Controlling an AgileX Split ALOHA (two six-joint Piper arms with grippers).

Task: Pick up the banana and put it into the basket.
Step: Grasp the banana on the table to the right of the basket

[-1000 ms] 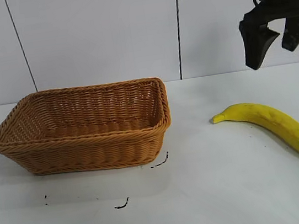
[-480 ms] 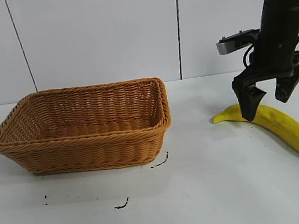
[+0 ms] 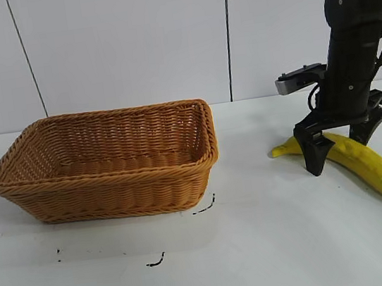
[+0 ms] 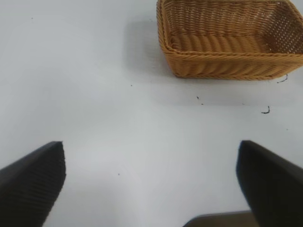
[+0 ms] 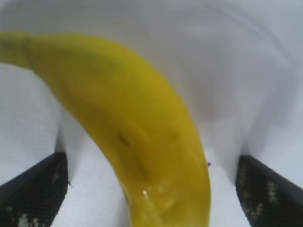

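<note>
Table: the white table (image 3: 276,245) carried everything; a few small dark marks (image 3: 204,206) lay on it in front of the basket.
Basket: the wicker basket (image 3: 105,162) stood empty toward the left side of the exterior view, well apart from the banana; it also showed in the left wrist view (image 4: 227,40).
Right arm: it reached down over the banana on the right side, gripper pointing at the table.
Banana: the banana (image 3: 368,164) lay flat on the table, stem end toward the basket, dark tip toward the lower right; in the right wrist view (image 5: 137,137) it ran between the two fingers.
Right gripper: the right gripper (image 3: 337,147) stood with fingers wide apart, straddling the banana near its stem-side half, one finger in front of the fruit and one behind; nothing was clamped.
Left gripper: the left gripper (image 4: 151,179) hung over bare table off to the side, fingers spread, idle.
Step in hand: likely the close on the banana.
Doing it well: judged from the straddle, the fingers should be low beside the fruit's sides before closing, and squeeze gently across its width.
Risk: a grip this near the stem could let the heavier end droop or swing on lifting.
</note>
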